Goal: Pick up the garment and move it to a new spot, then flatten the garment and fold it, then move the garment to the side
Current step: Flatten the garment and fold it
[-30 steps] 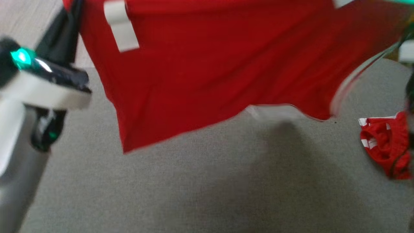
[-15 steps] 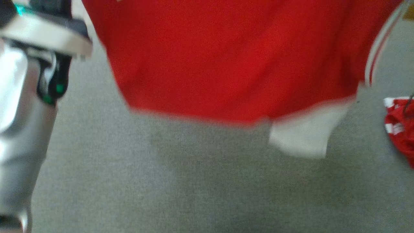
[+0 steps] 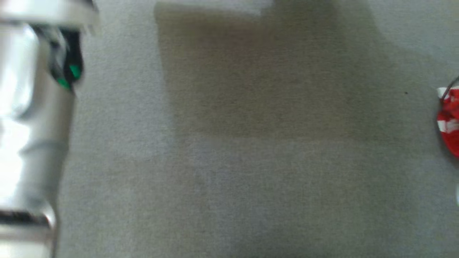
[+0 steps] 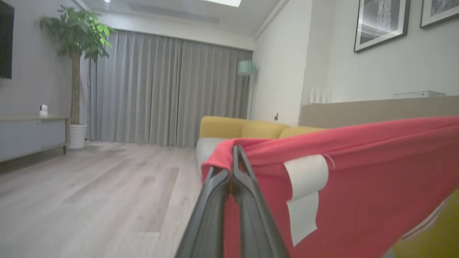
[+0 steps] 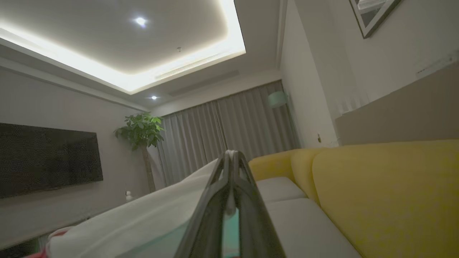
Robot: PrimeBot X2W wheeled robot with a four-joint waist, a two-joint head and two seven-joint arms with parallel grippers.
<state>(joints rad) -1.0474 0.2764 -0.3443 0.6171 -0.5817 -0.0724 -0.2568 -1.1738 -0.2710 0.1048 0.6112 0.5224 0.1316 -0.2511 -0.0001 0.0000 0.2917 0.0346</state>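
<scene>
Left gripper: jaws pressed together on the top hem of the garment. It is red cloth stretched taut to the right of the jaws, with a white patch just beside them. Right gripper: jaws clamped on a white stretch of it, which trails down-left. Yellow sofa is beyond. Head view is blurred: pale forearm, and a red-and-white cloth cut off at the edge.

No readable lettering, brand, number or sign to report. On the red garment, just two plain white patches, blank as seen from the left wrist. In the framed pictures on the wall, nothing sharp enough to read.
</scene>
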